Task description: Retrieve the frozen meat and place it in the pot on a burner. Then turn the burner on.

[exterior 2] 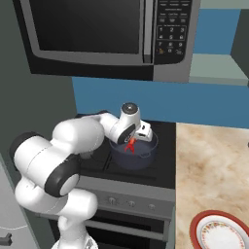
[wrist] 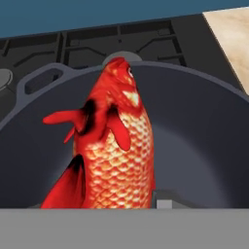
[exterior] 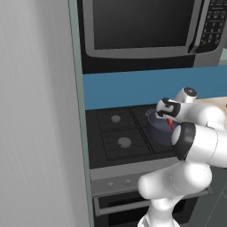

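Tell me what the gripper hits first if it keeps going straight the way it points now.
Probably the inside floor of the pot. The gripper points down into it, holding the frozen meat, so the fish's head would likely touch first; depth is unclear.

Arm bent forward, end effector (exterior 2: 131, 144) tilted down, fingers clamped.

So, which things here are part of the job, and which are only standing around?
Part of the job:
- red fish, held by the gripper
- pot
- burner

Standing around:
- microwave
- plate
- counter
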You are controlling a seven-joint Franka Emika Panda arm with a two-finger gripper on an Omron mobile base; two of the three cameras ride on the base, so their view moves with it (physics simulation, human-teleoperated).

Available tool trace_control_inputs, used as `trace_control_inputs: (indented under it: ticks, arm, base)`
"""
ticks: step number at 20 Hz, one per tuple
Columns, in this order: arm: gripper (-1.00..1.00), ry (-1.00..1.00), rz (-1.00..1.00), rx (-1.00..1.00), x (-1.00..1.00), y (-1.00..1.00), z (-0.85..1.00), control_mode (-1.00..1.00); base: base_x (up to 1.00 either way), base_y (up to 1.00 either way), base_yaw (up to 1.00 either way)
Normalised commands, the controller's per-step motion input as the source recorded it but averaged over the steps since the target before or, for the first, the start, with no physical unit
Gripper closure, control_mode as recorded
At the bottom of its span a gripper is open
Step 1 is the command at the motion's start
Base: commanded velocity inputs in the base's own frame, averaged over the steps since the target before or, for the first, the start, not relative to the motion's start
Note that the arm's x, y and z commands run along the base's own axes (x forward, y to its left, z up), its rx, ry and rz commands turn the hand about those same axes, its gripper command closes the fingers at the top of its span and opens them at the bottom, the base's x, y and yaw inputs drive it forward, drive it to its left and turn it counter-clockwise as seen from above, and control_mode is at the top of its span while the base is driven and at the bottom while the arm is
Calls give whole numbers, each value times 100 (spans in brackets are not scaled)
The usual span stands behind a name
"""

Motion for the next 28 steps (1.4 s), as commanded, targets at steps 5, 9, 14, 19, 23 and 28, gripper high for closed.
trace_control_inputs:
  ticks: [5,9,14,19,23,28]
  arm:
    - [100,0,0,0,1,0,0,-100]
    - [-100,0,0,0,0,0,0,-100]
    - [-100,0,0,0,0,0,0,-100]
    - [-100,0,0,0,0,0,2,-100]
    - [-100,0,0,0,-4,0,28,-100]
    - [-100,0,0,0,-23,0,37,-100]
  base:
    - [0,0,0]
    - [0,0,0]
    - [0,0,0]
    - [0,0,0]
    - [0,0,0]
    - [0,0,0]
